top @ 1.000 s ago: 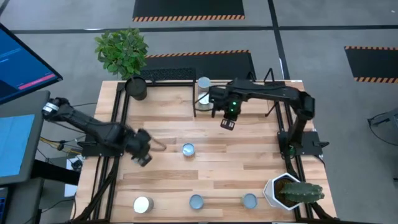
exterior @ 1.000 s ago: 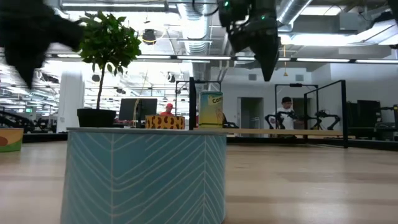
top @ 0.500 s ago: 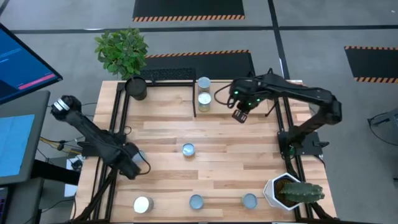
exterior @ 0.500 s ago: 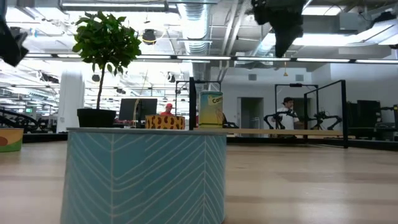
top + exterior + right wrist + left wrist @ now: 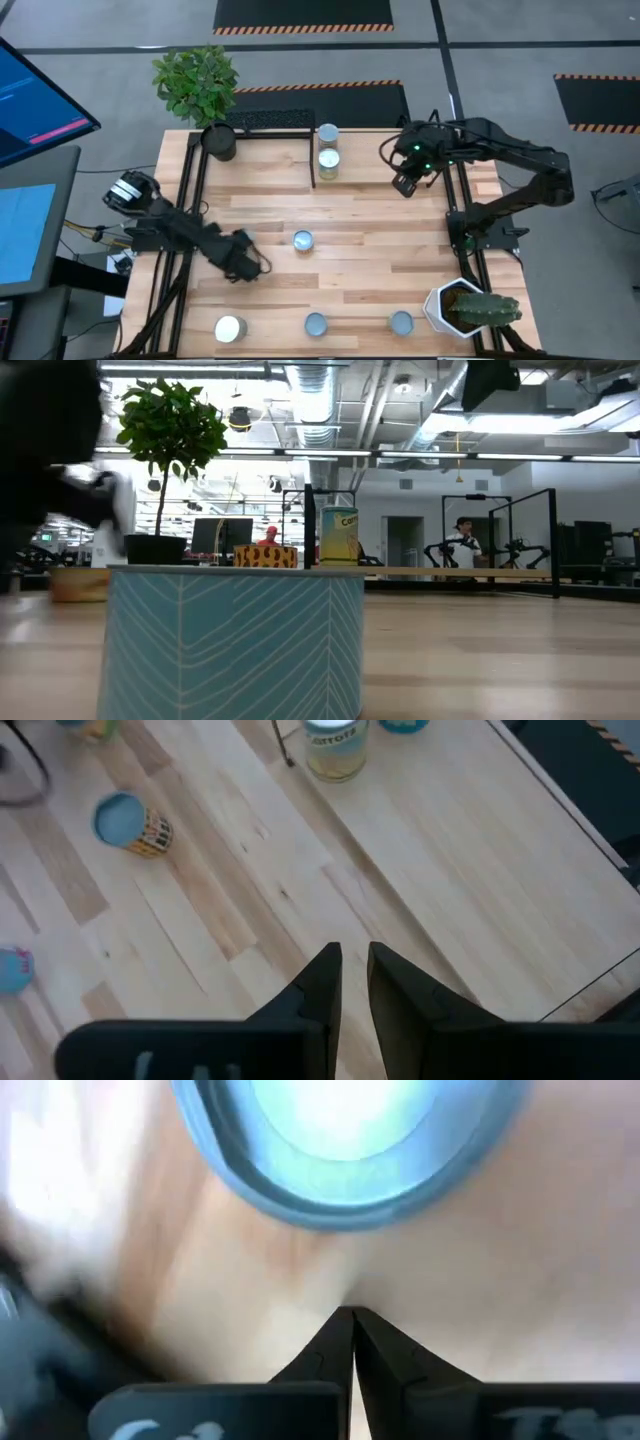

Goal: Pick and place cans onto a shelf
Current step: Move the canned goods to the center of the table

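Six cans were counted in the high view. Two stood at the shelf (image 5: 270, 122), one (image 5: 328, 132) behind the other (image 5: 328, 162), both beside the right end effector (image 5: 404, 184), whose fingers were seen nearly together and empty in its wrist view. One can (image 5: 303, 240) sat mid-desk just beside the left end effector (image 5: 243, 268), whose fingertips were pressed together on nothing. Three more cans (image 5: 229, 328) (image 5: 315, 324) (image 5: 401, 322) were lined along the near desk (image 5: 400, 260) edge, beyond that end effector.
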Robot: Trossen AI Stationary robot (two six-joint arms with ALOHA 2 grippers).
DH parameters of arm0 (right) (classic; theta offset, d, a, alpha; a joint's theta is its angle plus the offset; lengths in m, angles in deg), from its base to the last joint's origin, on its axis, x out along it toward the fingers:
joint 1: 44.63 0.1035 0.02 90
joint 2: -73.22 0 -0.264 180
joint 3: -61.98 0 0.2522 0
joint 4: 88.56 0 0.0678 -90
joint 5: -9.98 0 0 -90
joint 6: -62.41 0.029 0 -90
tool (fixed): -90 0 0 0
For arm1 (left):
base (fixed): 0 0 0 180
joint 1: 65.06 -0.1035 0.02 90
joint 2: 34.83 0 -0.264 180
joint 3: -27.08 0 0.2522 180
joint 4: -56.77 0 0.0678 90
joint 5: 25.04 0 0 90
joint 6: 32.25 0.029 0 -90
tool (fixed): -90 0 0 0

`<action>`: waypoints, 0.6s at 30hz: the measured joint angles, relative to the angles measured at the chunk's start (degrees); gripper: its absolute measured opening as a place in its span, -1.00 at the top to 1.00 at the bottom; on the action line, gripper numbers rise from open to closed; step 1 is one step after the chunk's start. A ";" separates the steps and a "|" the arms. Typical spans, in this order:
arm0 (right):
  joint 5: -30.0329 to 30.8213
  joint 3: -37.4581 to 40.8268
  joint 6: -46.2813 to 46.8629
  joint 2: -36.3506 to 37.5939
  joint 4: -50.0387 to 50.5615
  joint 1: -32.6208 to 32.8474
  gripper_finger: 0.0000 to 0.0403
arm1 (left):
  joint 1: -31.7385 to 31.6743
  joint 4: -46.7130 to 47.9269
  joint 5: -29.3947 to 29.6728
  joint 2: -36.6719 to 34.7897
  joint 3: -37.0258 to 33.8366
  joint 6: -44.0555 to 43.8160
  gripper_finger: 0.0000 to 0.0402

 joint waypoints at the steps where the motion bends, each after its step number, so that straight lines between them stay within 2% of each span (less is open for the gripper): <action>1: 0.01 0.00 0.33 0.33 -0.07 0.10 0.62 | -2.42 -2.70 5.25 0.34 1.34 1.84 1.00; 2: 0.01 0.00 0.47 0.62 -0.05 0.25 0.62 | -4.57 -5.18 10.21 0.41 3.08 3.95 1.00; 4: 0.01 -0.02 0.55 0.79 -0.03 0.58 0.62 | -7.82 -5.50 13.67 -0.70 5.75 10.50 1.00; 6: 0.00 -0.02 0.50 0.68 0.11 0.93 0.62 | -8.63 -7.00 9.89 -0.74 8.48 18.54 1.00; 9: -0.01 -0.02 0.35 0.68 1.17 1.09 0.62 | -8.31 -7.18 6.97 -0.99 12.53 25.30 1.00; 14: 0.14 -0.02 0.33 0.66 3.42 1.23 0.62 | -7.88 -7.02 6.09 -0.86 14.69 28.56 1.00; 18: 1.33 -0.02 -0.05 0.66 4.23 1.79 0.62 | -8.58 -9.02 2.79 -0.76 14.10 31.87 1.00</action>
